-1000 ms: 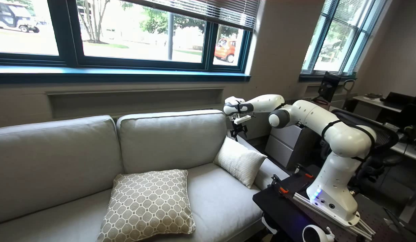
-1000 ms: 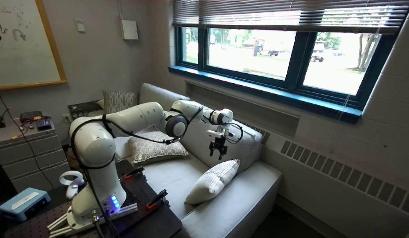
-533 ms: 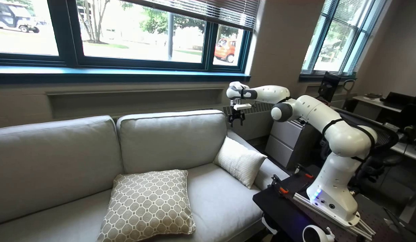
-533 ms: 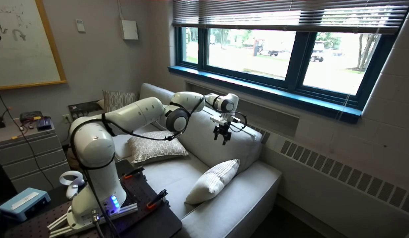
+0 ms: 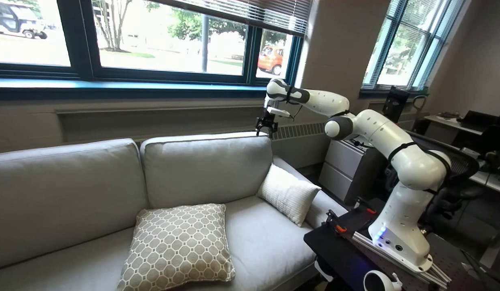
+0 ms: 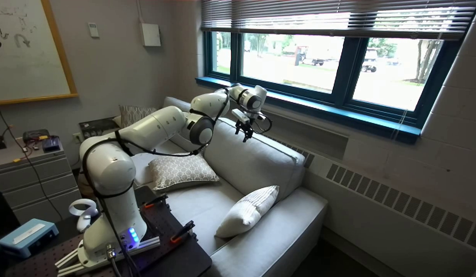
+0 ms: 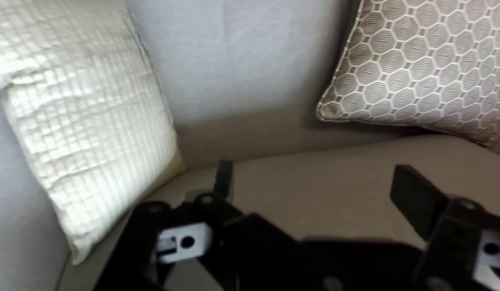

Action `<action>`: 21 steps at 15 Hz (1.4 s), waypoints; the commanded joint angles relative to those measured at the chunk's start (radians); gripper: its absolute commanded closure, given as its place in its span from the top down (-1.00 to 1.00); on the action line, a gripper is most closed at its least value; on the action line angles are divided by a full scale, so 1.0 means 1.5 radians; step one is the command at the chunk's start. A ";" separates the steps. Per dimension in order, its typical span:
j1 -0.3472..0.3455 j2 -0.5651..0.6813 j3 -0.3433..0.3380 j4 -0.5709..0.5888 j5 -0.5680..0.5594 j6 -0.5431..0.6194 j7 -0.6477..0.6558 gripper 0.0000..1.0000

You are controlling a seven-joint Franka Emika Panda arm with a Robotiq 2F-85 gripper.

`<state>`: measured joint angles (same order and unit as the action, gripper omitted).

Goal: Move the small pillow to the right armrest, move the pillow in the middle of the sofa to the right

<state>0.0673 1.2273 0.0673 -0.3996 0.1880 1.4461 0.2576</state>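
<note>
While my claw (image 7: pixel 316 182) hangs with its fingers (image 7: pixel 413 198) wide apart, the wrist view gives me close detail that the exterior views only hint at: the grid of puckered ridges across the small pillow (image 7: pixel 92 129), and the pale corded edge of the larger pillow (image 7: pixel 419 64). How I stand to the sofa (image 5: pixel 262 226) I learn from outside, where both exterior views put me near the top of a back cushion (image 5: pixel 205 169); whether I touch it, I cannot tell. Only in an exterior view do I find a whiteboard (image 6: pixel 26 50) and, at the sofa's far end, another patterned pillow (image 6: pixel 134 114). Plain and cream-white, the small pillow leans against the right armrest (image 6: pixel 276 234), its lower edge down on the seat (image 5: pixel 260 258). Beige under a white lattice, the larger pillow lies plump in the middle of the sofa, a stretch of grey fabric between the two.
</note>
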 commanded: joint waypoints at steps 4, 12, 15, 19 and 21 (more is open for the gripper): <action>0.061 0.058 0.066 0.046 0.068 0.048 0.059 1.00; 0.164 0.120 0.079 0.037 0.057 0.026 0.094 1.00; 0.188 0.142 0.072 0.040 0.047 0.026 0.099 1.00; 0.167 0.176 0.058 0.041 0.035 0.026 0.101 1.00; 0.146 0.189 0.046 0.028 0.035 0.028 0.155 1.00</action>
<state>0.3267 1.4602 0.1489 -0.4003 0.2508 1.5146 0.3949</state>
